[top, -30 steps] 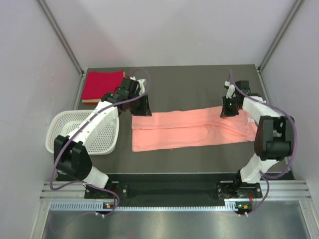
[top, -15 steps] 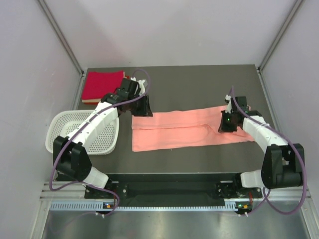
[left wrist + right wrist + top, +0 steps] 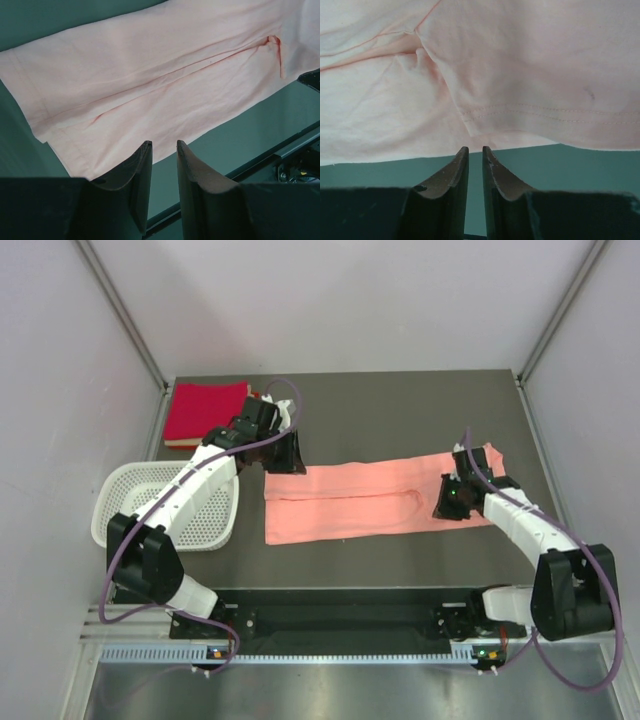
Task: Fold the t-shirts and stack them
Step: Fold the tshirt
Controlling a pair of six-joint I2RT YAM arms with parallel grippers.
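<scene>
The salmon-pink t-shirt (image 3: pixel 370 502) lies flat across the table's middle as a long, lengthwise-folded strip. A crimson folded t-shirt (image 3: pixel 205 412) sits at the back left corner. My left gripper (image 3: pixel 285 465) hovers at the strip's far left end. In the left wrist view its tips (image 3: pixel 162 144) stand a narrow gap apart above the pink cloth's (image 3: pixel 150 75) edge, holding nothing. My right gripper (image 3: pixel 447 505) is over the strip's right part near its front edge. In the right wrist view its tips (image 3: pixel 475 148) are almost together, empty, just off the pink hem (image 3: pixel 520 107).
A white perforated basket (image 3: pixel 200 515) stands at the left, under the left arm's forearm. Grey walls close in the table on the left, back and right. A black rail (image 3: pixel 350 615) runs along the near edge between the arm bases.
My right gripper has moved from the strip's far edge toward its near edge and slightly left. The left arm and the crimson shirt have not moved, but the pink shirt's right end has shifted.
</scene>
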